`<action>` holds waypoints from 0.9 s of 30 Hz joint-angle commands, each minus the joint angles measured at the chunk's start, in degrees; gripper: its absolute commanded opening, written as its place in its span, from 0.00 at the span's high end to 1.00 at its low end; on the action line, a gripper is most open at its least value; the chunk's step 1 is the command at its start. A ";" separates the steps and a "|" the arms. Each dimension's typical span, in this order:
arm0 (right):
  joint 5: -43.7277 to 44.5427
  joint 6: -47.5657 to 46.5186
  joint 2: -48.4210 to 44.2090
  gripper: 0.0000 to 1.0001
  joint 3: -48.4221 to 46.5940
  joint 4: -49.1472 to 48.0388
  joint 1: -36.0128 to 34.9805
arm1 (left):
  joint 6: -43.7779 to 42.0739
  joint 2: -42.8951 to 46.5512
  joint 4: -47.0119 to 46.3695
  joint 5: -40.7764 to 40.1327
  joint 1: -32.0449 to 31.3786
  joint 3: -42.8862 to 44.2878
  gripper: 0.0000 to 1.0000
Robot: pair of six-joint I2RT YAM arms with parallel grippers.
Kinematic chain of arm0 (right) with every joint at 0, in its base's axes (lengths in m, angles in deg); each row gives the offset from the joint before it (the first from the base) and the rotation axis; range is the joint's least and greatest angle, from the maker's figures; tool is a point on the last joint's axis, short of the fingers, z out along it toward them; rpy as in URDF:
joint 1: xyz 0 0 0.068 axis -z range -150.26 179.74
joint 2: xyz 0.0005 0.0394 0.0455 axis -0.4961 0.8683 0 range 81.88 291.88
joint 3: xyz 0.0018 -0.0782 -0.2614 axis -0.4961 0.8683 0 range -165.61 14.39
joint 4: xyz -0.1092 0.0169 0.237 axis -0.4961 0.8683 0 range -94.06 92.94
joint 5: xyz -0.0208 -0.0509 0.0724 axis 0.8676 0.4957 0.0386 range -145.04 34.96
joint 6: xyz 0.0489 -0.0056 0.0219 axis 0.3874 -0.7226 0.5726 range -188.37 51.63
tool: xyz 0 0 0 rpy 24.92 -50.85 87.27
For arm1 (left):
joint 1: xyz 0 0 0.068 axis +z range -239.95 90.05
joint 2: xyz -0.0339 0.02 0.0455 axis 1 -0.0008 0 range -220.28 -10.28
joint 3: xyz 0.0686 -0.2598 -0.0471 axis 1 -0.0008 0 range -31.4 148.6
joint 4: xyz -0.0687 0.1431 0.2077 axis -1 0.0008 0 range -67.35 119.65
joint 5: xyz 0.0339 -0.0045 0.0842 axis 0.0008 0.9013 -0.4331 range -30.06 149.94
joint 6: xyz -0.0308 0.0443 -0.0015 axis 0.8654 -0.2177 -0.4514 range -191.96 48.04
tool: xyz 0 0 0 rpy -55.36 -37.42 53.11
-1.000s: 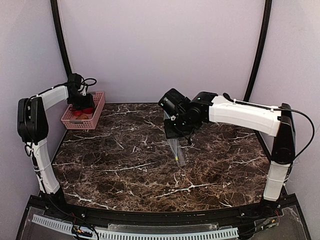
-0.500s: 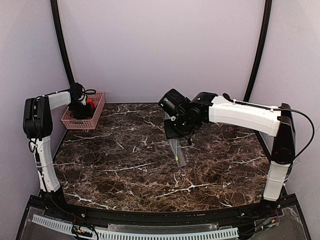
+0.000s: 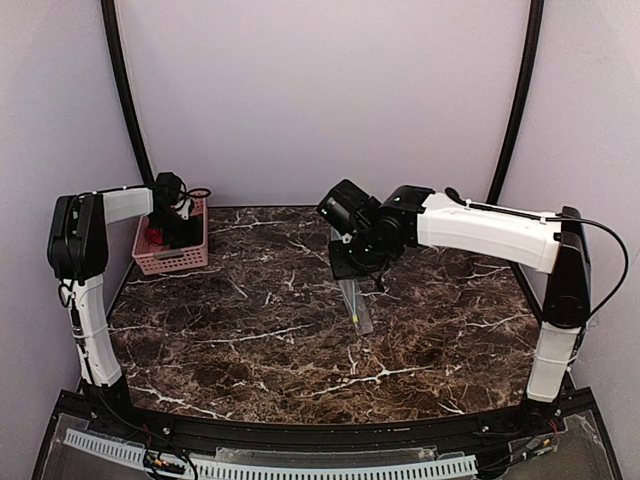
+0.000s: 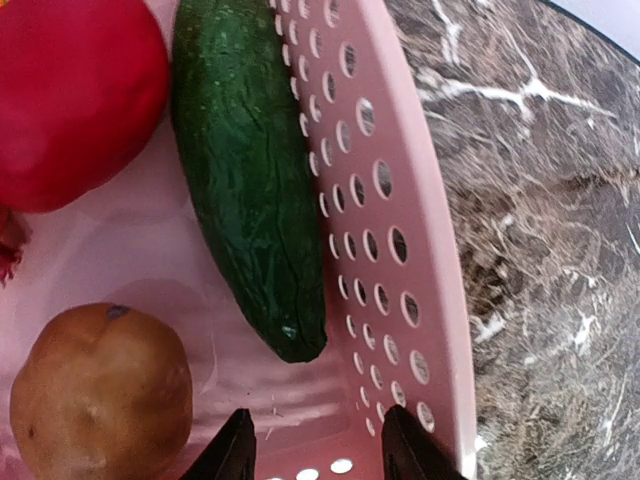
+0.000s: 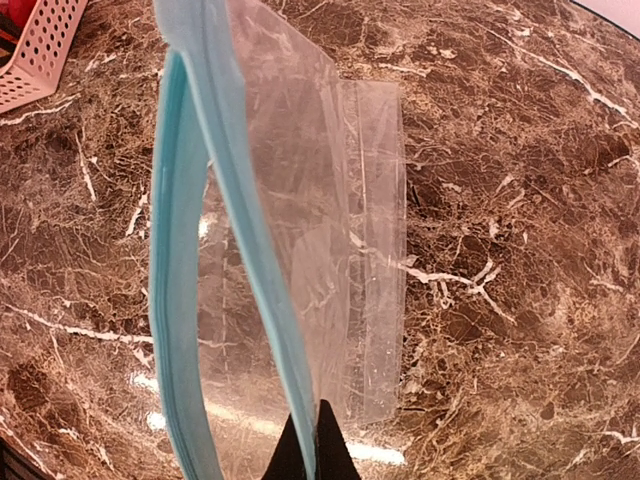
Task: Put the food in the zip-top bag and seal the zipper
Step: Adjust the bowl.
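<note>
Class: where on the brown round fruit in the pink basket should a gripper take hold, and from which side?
Take the brown fruit across its round middle, likely from above: the pink basket walls off its sides, and the cucumber lies apart.

A pink basket [image 4: 400, 200] with rows of round holes in its wall fills most of the view, standing on the dark marble tabletop [image 4: 540, 250] seen at the right. Inside, a dark green cucumber-like vegetable [image 4: 250, 190] lies lengthwise along the perforated wall. A red fruit [image 4: 70, 100] sits just left of it at the top, and a brownish round fruit [image 4: 95, 395] rests at the lower left. The two black fingers [image 4: 236, 452] stand apart at the bottom edge, over the basket floor.
</note>
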 commanded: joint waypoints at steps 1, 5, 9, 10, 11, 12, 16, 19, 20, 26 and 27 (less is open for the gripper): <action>0.51 -0.09 0.56 1.00 0.64 -0.35 0.44 | 1.43 5.19 4.00 2.35 -4.34 -3.31 0.57; 0.40 -0.24 0.73 1.00 0.53 -0.49 0.40 | 2.35 7.05 2.40 0.14 -4.54 -4.34 0.55; 0.30 -0.31 0.85 1.00 0.65 -0.75 0.39 | 3.60 6.95 0.57 -1.75 -4.26 -4.61 0.52; 0.34 -0.35 0.82 1.00 0.70 -0.80 0.42 | 4.10 6.90 -0.53 -1.45 -4.15 -4.98 0.52; 0.27 -0.32 0.76 1.00 0.82 -0.77 0.41 | 5.40 6.75 -1.26 -0.87 -3.80 -5.21 0.51; 0.23 -0.22 0.74 1.00 0.91 -0.78 0.46 | 6.10 6.71 -2.72 -0.45 -3.48 -5.81 0.50; 0.21 -0.24 0.48 1.00 1.38 -0.85 0.41 | 10.81 6.28 -7.51 2.25 -1.70 -6.77 0.46; 0.23 -0.29 0.52 1.00 1.40 -1.06 0.40 | 13.60 4.93 -9.63 5.93 -1.22 -6.20 0.46; 0.22 -0.33 0.54 1.00 1.36 -1.07 0.40 | 13.94 4.22 -10.33 6.38 -1.13 -5.64 0.44; -0.02 -0.30 0.60 1.00 1.14 -1.14 0.42 | 14.69 -0.29 -9.47 6.41 -0.84 -1.11 0.41; 0.04 -0.35 0.56 1.00 1.22 -1.20 0.41 | 14.61 -0.85 -8.91 6.01 -0.81 -0.13 0.41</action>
